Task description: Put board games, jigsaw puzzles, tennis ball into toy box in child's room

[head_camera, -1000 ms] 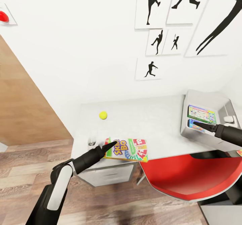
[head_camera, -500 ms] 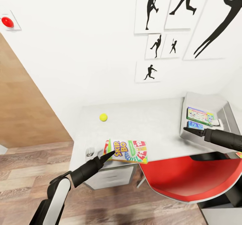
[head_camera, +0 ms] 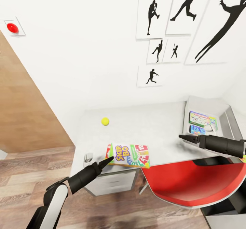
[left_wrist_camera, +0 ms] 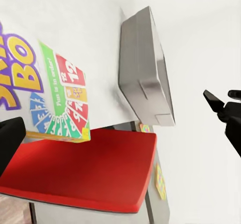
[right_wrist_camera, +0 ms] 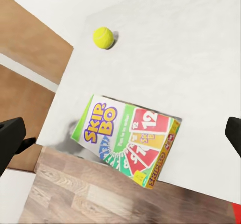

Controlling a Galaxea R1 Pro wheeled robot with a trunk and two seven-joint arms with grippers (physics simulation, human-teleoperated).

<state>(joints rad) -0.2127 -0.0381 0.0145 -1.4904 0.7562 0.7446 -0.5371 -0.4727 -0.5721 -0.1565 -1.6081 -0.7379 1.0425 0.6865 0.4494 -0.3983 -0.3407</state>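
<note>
A Skip-Bo board game (head_camera: 130, 154) overhangs the table (head_camera: 153, 126) edge; both grippers, left (head_camera: 110, 159) and right (head_camera: 182, 137), hover open and empty, the left one beside it, the right one by the grey bin.

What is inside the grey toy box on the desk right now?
In the head view, the toy box holds two flat printed game boxes: a white-green one and a blue one. The right hand hovers just in front. The near wall hides the bottom edge.

A flat yellow-green and red printed game box (head_camera: 129, 154) lies overhanging my light grey desk's (head_camera: 157, 126) front edge. A small fuzzy yellow-green ball (head_camera: 105, 121) rests behind it. Two more printed boxes (head_camera: 202, 118) lie inside the flaring grey bin (head_camera: 225, 117).
</note>
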